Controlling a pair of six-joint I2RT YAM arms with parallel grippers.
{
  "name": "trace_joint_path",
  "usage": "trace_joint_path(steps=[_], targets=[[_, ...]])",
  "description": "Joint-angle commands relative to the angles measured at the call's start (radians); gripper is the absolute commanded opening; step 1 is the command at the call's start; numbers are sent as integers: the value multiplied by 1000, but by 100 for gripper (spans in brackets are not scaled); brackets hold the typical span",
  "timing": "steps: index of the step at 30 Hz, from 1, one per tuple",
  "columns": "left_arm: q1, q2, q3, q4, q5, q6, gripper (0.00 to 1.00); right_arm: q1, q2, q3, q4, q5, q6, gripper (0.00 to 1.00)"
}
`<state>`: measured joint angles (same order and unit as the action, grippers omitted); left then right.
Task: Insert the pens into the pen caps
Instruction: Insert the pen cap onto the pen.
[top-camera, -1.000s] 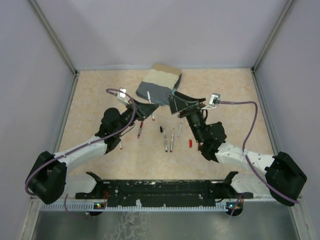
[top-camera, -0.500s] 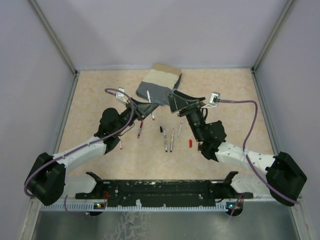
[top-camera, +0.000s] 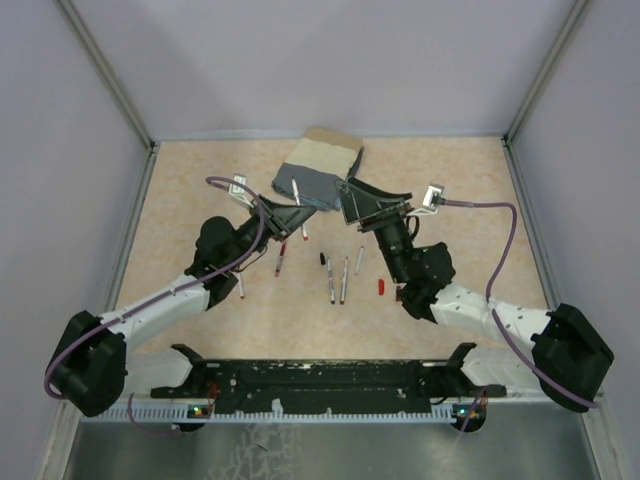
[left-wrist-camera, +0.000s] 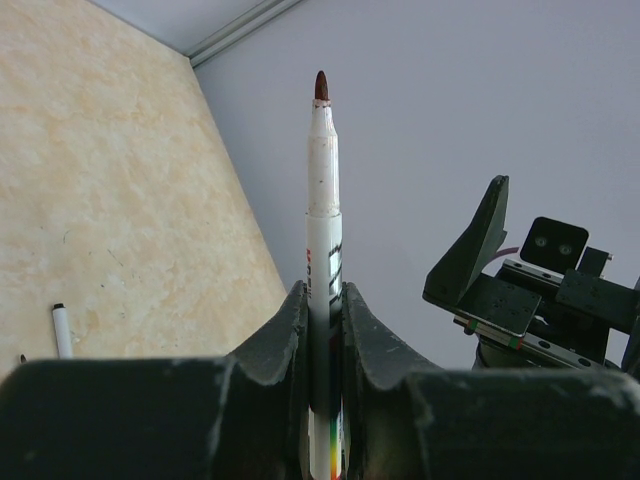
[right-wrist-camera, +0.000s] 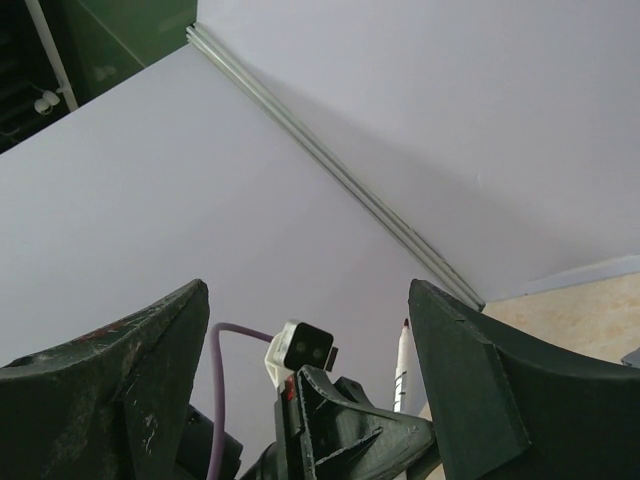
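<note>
Narrowly apart: left tool (top-camera: 300, 213), right tool (top-camera: 368, 200).

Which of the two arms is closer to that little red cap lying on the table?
Right. The right arm has its elbow just beside the red cap; the left arm lies beyond most of the loose pens.

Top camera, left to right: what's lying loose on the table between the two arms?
red-ended pen → black-ended pen → third pen → fourth pen → red cap. The pens overlapped by the left arm are left out.
</note>
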<state>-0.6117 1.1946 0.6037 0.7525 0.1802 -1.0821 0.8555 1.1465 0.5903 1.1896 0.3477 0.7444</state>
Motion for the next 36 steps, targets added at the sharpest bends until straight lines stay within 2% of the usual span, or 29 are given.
trace_joint_path(steps=[1, 16, 24, 28, 31, 33, 36], targets=[[2, -18, 19, 11, 5, -3, 0, 10, -3, 16, 74, 32, -5, 80], [2, -17, 5, 28, -4, -1, 0, 10, 13, -9, 120, 39, -1, 81], [1, 9, 46, -36, 45, 27, 0, 11, 26, -147, 364, 81, 25, 81], [5, -7, 33, 0, -16, 30, 0, 5, 89, -104, 435, 56, -12, 82], [5, 10, 100, -91, 6, 76, 0, 5, 90, -120, 515, 73, -58, 82], [5, 32, 153, -203, 16, 118, 0, 6, 54, -151, 487, 135, -63, 82], [6, 63, 253, -398, 30, 212, 0, 5, -83, -156, 142, 230, -61, 82]])
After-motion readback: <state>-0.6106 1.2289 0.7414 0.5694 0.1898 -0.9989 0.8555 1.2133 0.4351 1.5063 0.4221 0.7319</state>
